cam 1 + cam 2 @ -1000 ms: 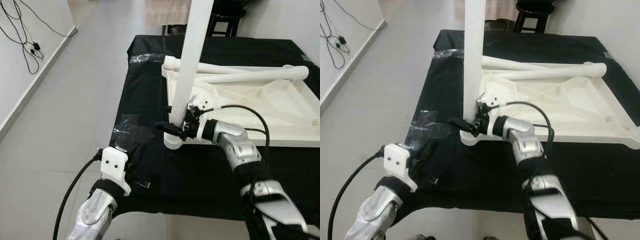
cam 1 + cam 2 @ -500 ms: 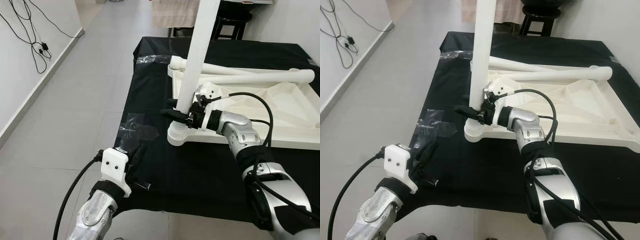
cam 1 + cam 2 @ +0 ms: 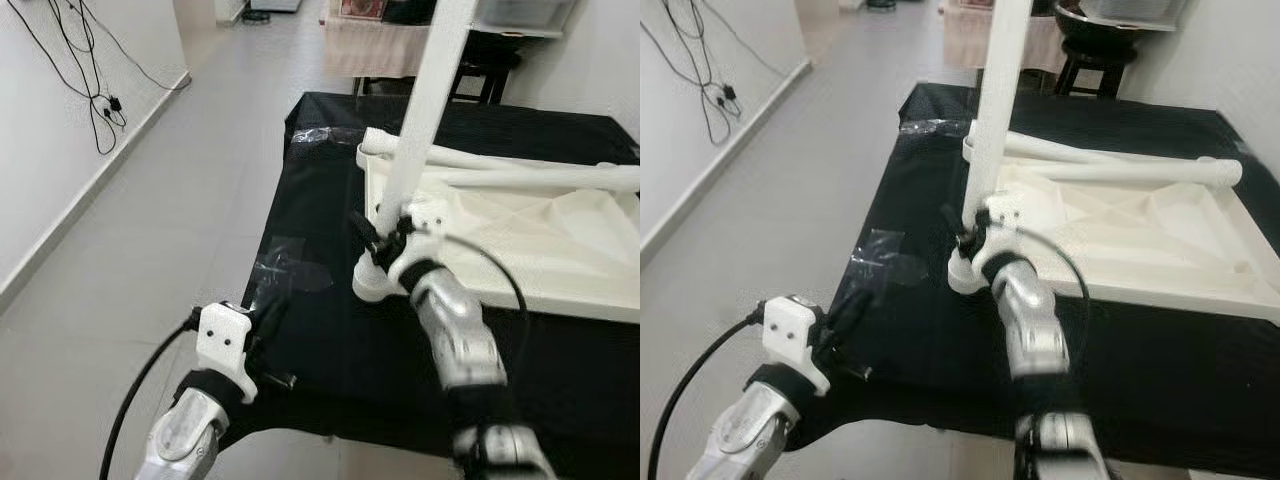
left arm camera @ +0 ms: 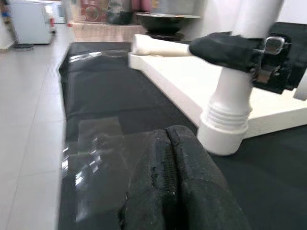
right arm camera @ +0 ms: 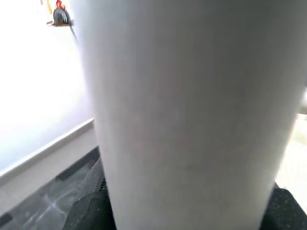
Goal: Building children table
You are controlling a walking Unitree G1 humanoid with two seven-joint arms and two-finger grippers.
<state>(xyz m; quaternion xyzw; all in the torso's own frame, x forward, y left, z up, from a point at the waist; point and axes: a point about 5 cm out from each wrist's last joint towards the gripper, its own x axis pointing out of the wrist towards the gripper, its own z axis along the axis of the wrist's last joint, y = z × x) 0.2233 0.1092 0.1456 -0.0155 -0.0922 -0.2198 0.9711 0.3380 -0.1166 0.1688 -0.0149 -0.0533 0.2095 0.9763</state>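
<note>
White plastic all round: we have the upturned children's table top (image 3: 520, 240) lying on the black-covered tabletop (image 3: 320, 330), and at its near left corner one table leg (image 3: 425, 110) stands upright in the corner socket (image 3: 372, 283). Our right gripper (image 3: 385, 238) is clamped round that leg just above its ribbed base, its fingers (image 4: 225, 48) closed on the shaft, and the right wrist view looks straight onto the white shaft (image 5: 192, 115). So by our reading, the step in hand is seating or screwing this first leg into its corner.

Two more legs (image 3: 1130, 172) lie loose across the far side of the upturned top, waiting their turn. Our left gripper (image 3: 262, 318) hovers low near the tabletop's front left edge, close to a patch of clear tape (image 3: 290, 275), fingers (image 4: 168, 187) pressed together and holding nothing.

Next, we judge, the leg has to be kept square to the socket while it is turned or pushed home; the leg is tall, so a tilt could bind the ribbed end. The left gripper might usefully steady the top.
</note>
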